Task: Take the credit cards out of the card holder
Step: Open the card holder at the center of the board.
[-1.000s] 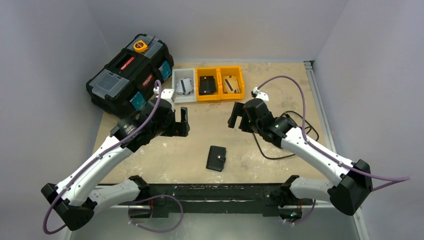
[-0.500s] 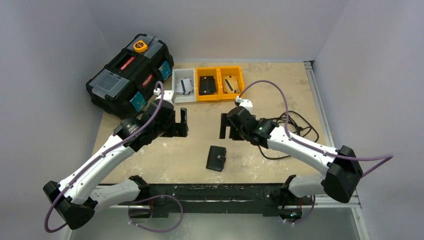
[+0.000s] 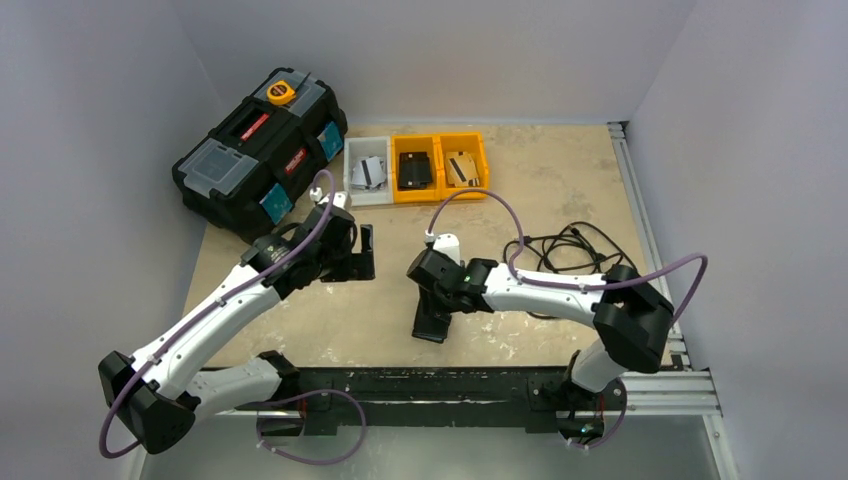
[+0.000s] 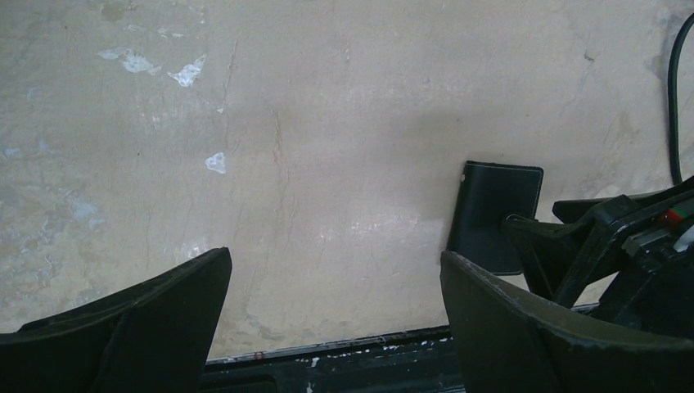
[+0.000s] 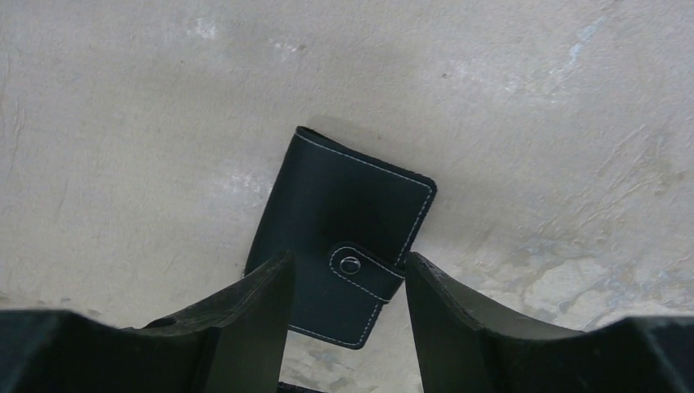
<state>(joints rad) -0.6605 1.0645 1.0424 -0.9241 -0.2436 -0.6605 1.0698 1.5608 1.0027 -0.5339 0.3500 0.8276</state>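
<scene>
- The right claw (image 5: 348, 260) has swung in from mid-surface and come down over the holder (image 5: 344, 205). It has narrowed from wide to half spread, and its fingers straddle the snap tab (image 5: 366, 270).
- The left claw (image 4: 335, 255) stays spread wide, holding nothing.
- The holder is unmoved, flat at the front-centre of the surface (image 3: 560, 180) and snapped shut. It is a black leather-like rectangle with pale stitching and rounded corners.
- The surface is pale, scuffed and blotchy.

Black wallet (image 3: 425, 333) under right gripper (image 3: 435, 310), left gripper (image 3: 366, 253) at its 10 o'clock, toolbox (image 3: 255, 150) farther out, three bins (image 3: 415, 168) at 12 o'clock, cable (image 3: 570, 245) at 2 o'clock
</scene>
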